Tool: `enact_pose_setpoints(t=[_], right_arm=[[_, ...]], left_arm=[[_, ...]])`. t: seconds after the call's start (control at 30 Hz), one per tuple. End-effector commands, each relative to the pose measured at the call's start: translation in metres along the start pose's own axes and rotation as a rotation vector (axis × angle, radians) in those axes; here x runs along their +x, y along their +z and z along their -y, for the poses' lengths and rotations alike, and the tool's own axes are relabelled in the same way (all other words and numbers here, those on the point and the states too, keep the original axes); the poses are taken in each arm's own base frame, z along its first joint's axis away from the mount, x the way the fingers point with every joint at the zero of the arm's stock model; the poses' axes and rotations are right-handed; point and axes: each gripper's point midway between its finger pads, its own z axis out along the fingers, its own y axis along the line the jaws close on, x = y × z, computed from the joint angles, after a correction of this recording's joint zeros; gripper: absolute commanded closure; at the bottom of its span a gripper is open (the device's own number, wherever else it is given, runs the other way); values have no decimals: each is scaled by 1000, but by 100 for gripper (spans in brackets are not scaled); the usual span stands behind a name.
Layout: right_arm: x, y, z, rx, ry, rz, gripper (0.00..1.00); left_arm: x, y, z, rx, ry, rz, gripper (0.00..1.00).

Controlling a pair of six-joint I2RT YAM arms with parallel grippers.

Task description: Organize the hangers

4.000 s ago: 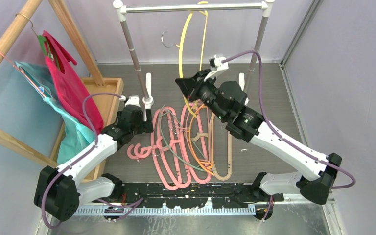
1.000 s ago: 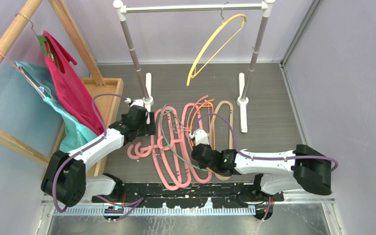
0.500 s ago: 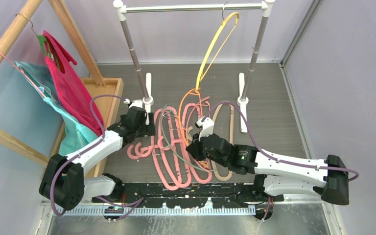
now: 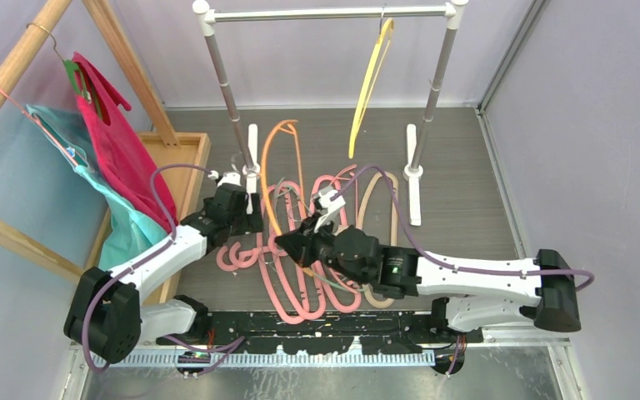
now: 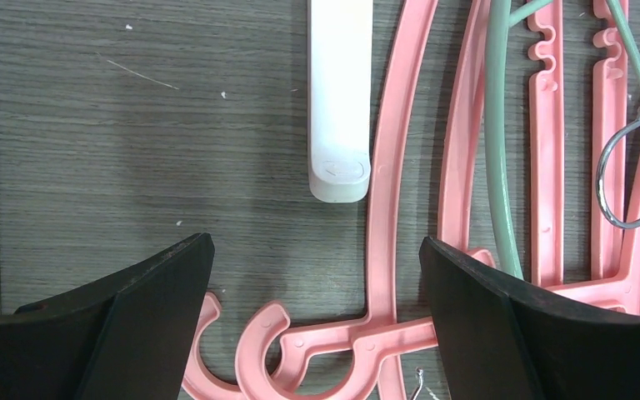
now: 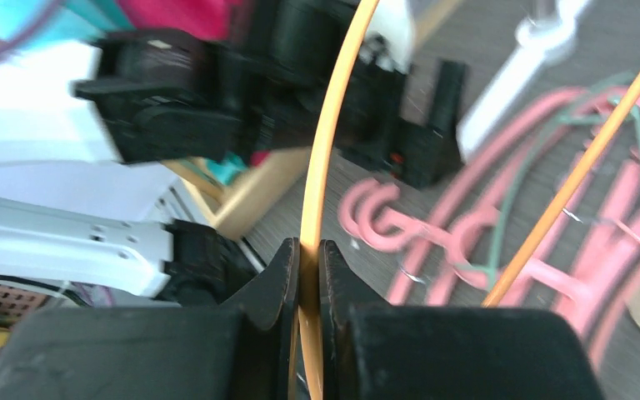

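By the near edge of the table (image 4: 467, 183), the pink hangers (image 4: 287, 296) lie flat in a loose heap. Their long axes run near to far, with a beige hanger (image 4: 375, 297) on the right of the heap and a grey-green hanger (image 5: 500, 167) threaded through it.

Well above the heap, the right gripper (image 6: 308, 250) is pinched tight on the thin wire of the orange hanger (image 6: 325, 142). That hanger is lifted clear of the others. From the grip its long axis runs away towards the far edge and upward, leaning slightly left, and its rounded end (image 4: 286, 125) is the farthest part. I cannot make out its hook.

Left of it, the left gripper (image 5: 315, 246) hovers low with its fingers (image 5: 133, 325) spread wide and holding nothing. A pink hook lies between them and the white rack foot (image 5: 339, 92) is just beyond.

At the far edge, the rail (image 4: 300, 14) spans left to right, high up, and the yellow hanger (image 4: 367, 83) hangs near its right end. The rail lies beyond and above the orange hanger's top. The right arm already holds the hanger, so the hanging looks like its job.
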Motion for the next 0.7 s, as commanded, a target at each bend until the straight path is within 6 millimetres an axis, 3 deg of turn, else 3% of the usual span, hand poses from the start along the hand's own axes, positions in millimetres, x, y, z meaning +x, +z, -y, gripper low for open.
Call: enact_pose_setpoints(t=[0.0,0.1,0.23,0.37,0.47,0.67], right_arm=[[-78,2,-64,-85,-13,270,99],[-91,6,-69,-69,-31,317,99],[-123,8,-72,-10,-97,402,99],[-173,6,-68,55,-127,508,99],[-204,15,-56,47,-97,526,99],[-248,27,-42,-4,-69,568,99]], left_arm=[[-12,-6,4,24,-20,57,2],[-12,-7,5,28,-19,59,2],[-14,-8,7,40,-19,59,2],[-16,-9,8,46,-19,63,2],[-18,-10,10,54,-23,70,2],[-19,-11,9,48,-19,76,2]])
